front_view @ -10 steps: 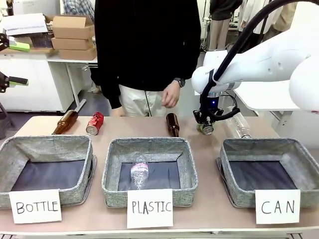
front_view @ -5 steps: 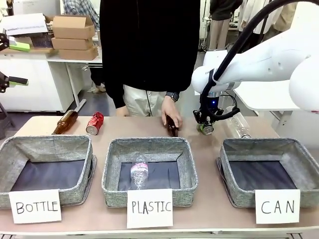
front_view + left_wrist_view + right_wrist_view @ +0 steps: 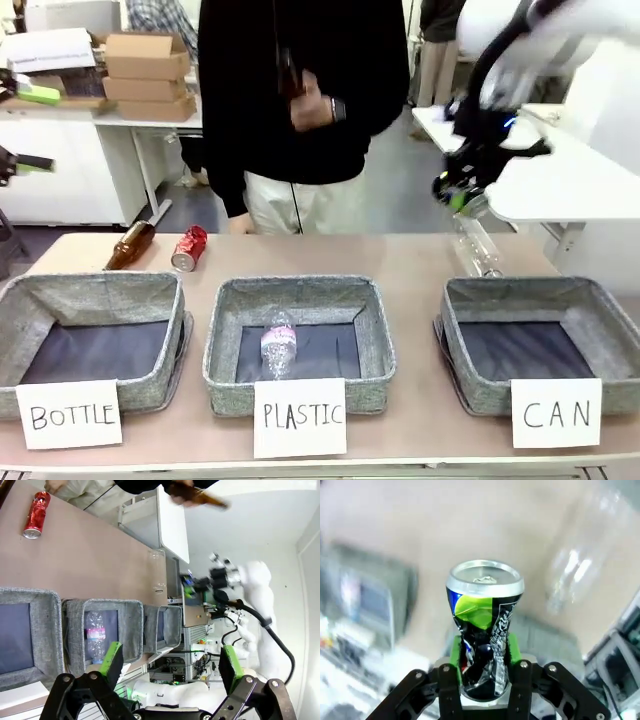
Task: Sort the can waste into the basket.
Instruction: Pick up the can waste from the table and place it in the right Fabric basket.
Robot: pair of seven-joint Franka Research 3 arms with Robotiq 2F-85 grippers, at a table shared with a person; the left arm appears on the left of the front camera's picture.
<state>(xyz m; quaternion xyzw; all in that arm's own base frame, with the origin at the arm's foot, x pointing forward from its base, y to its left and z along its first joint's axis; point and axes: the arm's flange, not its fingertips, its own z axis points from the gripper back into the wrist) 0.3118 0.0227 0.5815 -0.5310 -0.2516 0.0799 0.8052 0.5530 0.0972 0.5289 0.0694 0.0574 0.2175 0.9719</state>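
Front view: dark can is being held pinched in the right gripper, up in the air near the table's far right corner. It is sitting higher in the picture than the CAN basket; whether it is directly over the basket cannot be told. The basket's dark lining is being shown, with the CAN sign propped in front.

Right wrist view: the can's dented body is being clamped between the green pads, silver top pointing away from the wrist. Background is being smeared by blur.

Red can is lying on its side at far left, just beside a brown bottle. A clear bottle is lying behind the CAN basket. Another clear one is lying in the PLASTIC basket.

A second brown bottle is being held at chest height in the person's hand.

Left wrist view: left gripper is being held spread wide, off the table's left end.
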